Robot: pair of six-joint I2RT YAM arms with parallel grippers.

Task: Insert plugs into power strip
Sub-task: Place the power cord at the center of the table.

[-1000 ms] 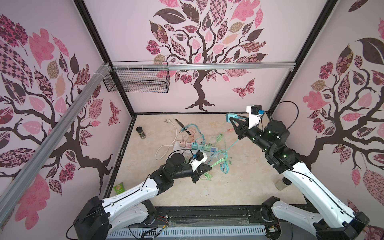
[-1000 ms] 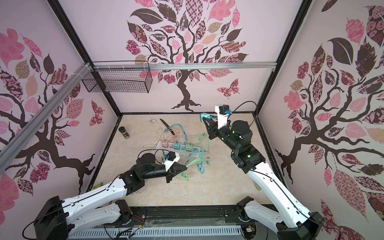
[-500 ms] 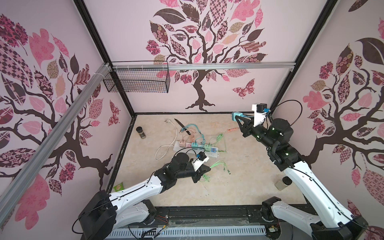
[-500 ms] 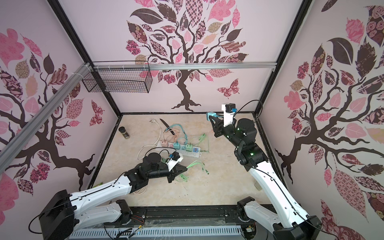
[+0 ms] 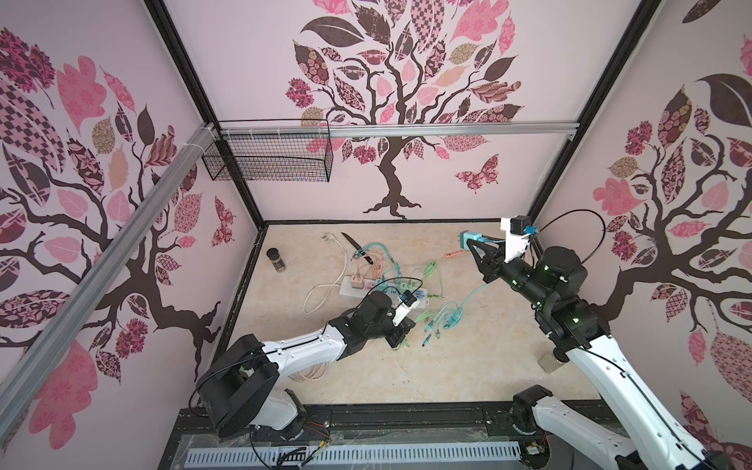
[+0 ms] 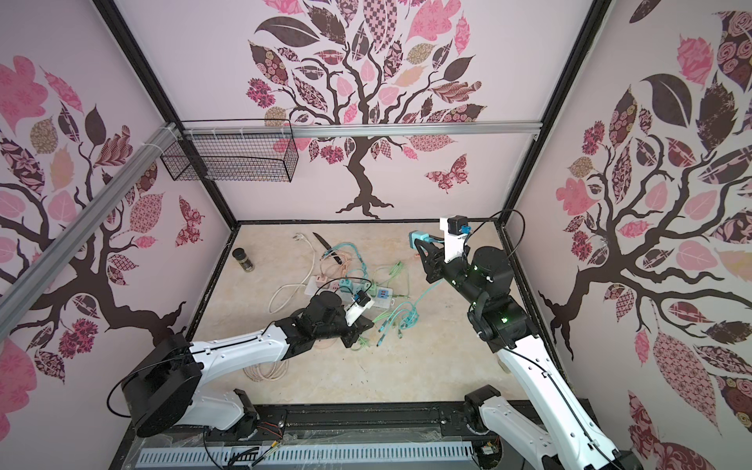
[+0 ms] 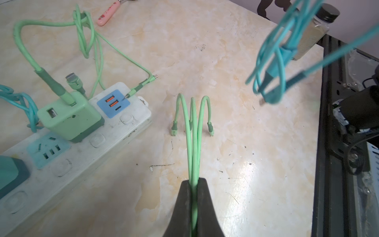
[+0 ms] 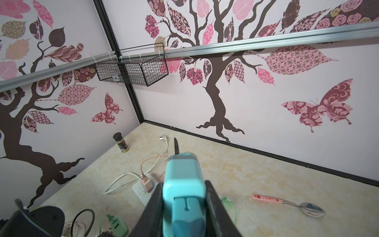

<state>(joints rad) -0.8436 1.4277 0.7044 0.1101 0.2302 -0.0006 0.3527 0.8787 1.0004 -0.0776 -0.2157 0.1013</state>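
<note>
The white power strip [image 5: 423, 303] [image 6: 388, 302] [image 7: 131, 117] [image 8: 138, 189] lies mid-table. In it stand a mint green plug [image 7: 69, 117], a teal plug [image 7: 10, 174] and a peach-pink plug [image 8: 146, 182] [image 5: 357, 281]. My right gripper [image 8: 183, 184] [image 5: 474, 244] [image 6: 423, 244] is shut on another teal plug [image 8: 183, 176] [image 5: 468, 238], held high over the table's far right. Its teal cable [image 7: 272, 61] [image 5: 468, 299] hangs down. My left gripper [image 7: 193, 180] [image 5: 401, 339] [image 6: 354, 337] is low on the near side of the strip, shut on a doubled mint green cable [image 7: 192, 143].
A spice jar [image 5: 276, 259] and a knife [image 5: 354, 244] lie at the back left. A pink-handled spoon [image 8: 287, 203] rests at the back right. A glass jar [image 5: 549, 360] stands by the right arm. A wire basket [image 5: 268, 158] hangs on the wall. The strip's white cord [image 5: 325, 285] loops left.
The right gripper has carried the teal plug to the right, dragging its cable along. The left arm has sunk lower while its gripper stayed near the strip's front.
</note>
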